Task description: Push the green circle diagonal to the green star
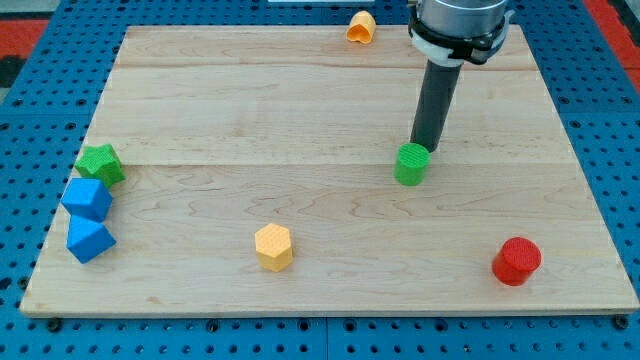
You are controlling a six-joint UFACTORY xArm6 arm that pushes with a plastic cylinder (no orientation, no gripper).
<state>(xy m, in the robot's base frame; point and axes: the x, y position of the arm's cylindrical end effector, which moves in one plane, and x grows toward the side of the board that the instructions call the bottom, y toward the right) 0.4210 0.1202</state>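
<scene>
The green circle (411, 164) stands right of the board's middle. My tip (425, 148) is just behind it at its upper right edge, touching or nearly touching it. The green star (100, 164) lies at the board's left edge, far to the view's left of the circle, at about the same height in the view.
Two blue blocks (87, 199) (89, 239) sit just below the green star at the left edge. A yellow hexagon (273, 246) lies at the bottom middle. A red circle (516, 260) is at the bottom right. An orange block (361, 26) sits at the wooden board's (300, 110) top edge.
</scene>
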